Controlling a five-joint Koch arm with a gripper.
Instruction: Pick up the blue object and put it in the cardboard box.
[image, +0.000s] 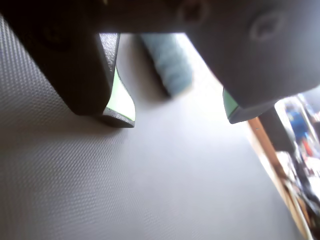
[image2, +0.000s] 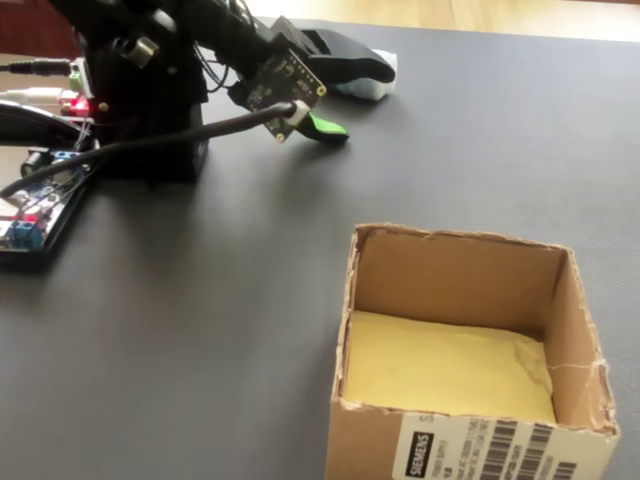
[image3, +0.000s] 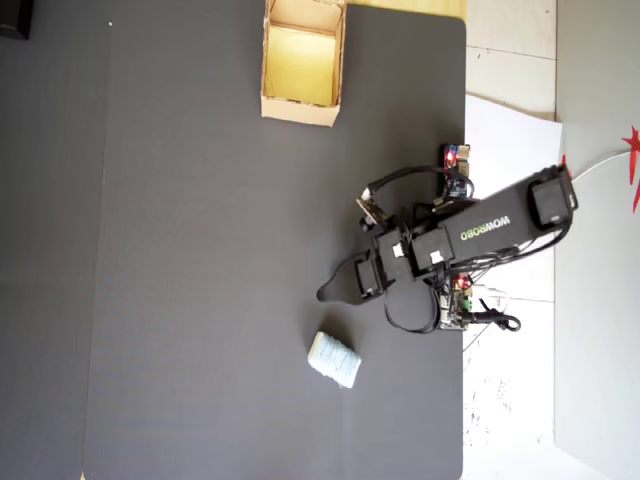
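Your gripper (image: 177, 117) is spread, nothing between the jaws. In the wrist view both tips sit low over the dark mat (image: 150, 190), with a clear gap between them and green inner faces showing.

The blue object (image: 167, 62) shows through that gap, upper centre of the wrist frame, beyond the tips and not touching either one. It's blurred there; only part of a pale blue spool of yarn can be made out.

Overhead view: blue object (image3: 333, 359) lies flat on the mat (image3: 180, 250), lower centre of frame. The gripper (image3: 330, 292) is just above it in the frame, near but apart. Its pointed end faces left; the spool sits below and slightly right of that tip.

Fixed view: gripper (image2: 345, 100) at upper centre, one black finger over the spool (image2: 375, 85), green-tipped finger lower down. Only the spool's white right end peeks out past the black finger.

The cardboard box (image3: 300, 58) is at the top centre of the overhead frame, well apart from both spool and gripper. In the fixed view the box (image2: 465, 350) fills the lower right, flaps upright, open top. Inside you only see the yellowish floor, no object in it.

Spool orientation, overhead: long axis runs diagonally, upper left to lower right of frame. Ribs run across the short way.
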